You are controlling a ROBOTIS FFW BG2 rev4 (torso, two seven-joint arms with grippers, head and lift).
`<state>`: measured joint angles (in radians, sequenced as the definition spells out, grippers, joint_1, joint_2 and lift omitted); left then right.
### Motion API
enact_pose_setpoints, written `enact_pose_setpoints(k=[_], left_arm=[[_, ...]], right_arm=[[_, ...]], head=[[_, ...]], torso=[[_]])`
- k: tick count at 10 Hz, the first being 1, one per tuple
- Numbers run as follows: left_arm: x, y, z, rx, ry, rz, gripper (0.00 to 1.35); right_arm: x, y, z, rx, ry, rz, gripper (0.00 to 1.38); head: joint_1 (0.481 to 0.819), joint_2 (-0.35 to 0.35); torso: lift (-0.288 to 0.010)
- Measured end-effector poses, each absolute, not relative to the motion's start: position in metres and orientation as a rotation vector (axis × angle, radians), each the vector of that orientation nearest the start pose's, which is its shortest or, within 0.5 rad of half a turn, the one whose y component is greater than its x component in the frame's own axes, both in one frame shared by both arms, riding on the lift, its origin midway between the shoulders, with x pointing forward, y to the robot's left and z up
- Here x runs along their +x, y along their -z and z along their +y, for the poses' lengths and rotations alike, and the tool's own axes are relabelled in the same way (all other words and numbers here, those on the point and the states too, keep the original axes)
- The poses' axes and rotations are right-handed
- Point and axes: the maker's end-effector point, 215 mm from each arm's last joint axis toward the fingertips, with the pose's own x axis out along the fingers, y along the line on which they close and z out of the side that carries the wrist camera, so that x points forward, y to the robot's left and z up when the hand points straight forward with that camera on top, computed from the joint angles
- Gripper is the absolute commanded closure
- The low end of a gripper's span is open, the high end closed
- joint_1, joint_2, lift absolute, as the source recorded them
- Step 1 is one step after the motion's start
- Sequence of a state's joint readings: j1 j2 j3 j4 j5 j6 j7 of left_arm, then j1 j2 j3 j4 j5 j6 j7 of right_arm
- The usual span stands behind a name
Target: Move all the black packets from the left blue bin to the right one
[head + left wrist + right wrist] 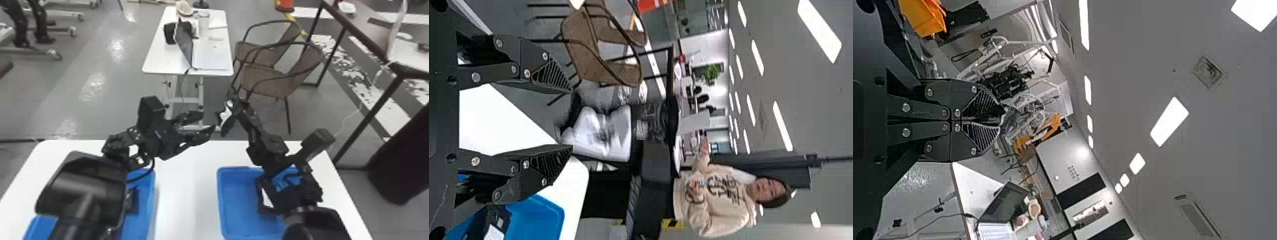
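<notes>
Apart: left bin edge (154,191), right bin edge (220,198).

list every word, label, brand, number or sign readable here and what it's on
None can be quoted.
Held packet, at the right gripper: dark marks on a white face, too blurred to read.
Packet in the bin, inside the left blue bin: pale patch, too small to show wording.
Pale panel in the background: small dark marks, too small to tell whether they are print.
</notes>
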<state>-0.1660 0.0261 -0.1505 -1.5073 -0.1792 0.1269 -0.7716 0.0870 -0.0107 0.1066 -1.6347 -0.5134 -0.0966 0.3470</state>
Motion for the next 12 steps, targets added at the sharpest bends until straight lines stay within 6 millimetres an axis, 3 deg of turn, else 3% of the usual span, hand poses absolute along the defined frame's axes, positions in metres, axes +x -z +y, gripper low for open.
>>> enact_pose_setpoints(k=[1, 2, 3, 6, 8, 12], left_arm=[[0.565, 0.351, 0.043, 0.191, 0.848, 0.108, 0.15], [0.564, 0.354, 0.070, 0.176, 0.796, 0.112, 0.11], [0.562, 0.356, 0.099, 0.168, 0.742, 0.118, 0.00], [0.550, 0.367, 0.171, 0.137, 0.587, 0.148, 0.00], [0.540, 0.376, 0.190, 0.099, 0.546, 0.160, 0.00], [0.534, 0.385, 0.195, 0.071, 0.543, 0.186, 0.00]], right_arm=[[0.545, 0.302, -0.139, 0.501, -0.372, -0.127, 1.28], [0.539, 0.314, -0.157, 0.502, -0.330, -0.107, 1.28], [0.532, 0.330, -0.172, 0.505, -0.295, -0.079, 1.28], [0.506, 0.389, -0.204, 0.561, -0.215, 0.034, 1.28], [0.490, 0.428, -0.215, 0.632, -0.178, 0.116, 1.28], [0.465, 0.503, -0.205, 0.774, -0.164, 0.285, 1.28]], head=[[0.695, -0.097], [0.695, -0.091], [0.695, -0.080], [0.695, -0.040], [0.695, -0.027], [0.695, -0.012]], torso=[[0.000], [0.000], [0.000], [0.000], [0.000], [0.000]])
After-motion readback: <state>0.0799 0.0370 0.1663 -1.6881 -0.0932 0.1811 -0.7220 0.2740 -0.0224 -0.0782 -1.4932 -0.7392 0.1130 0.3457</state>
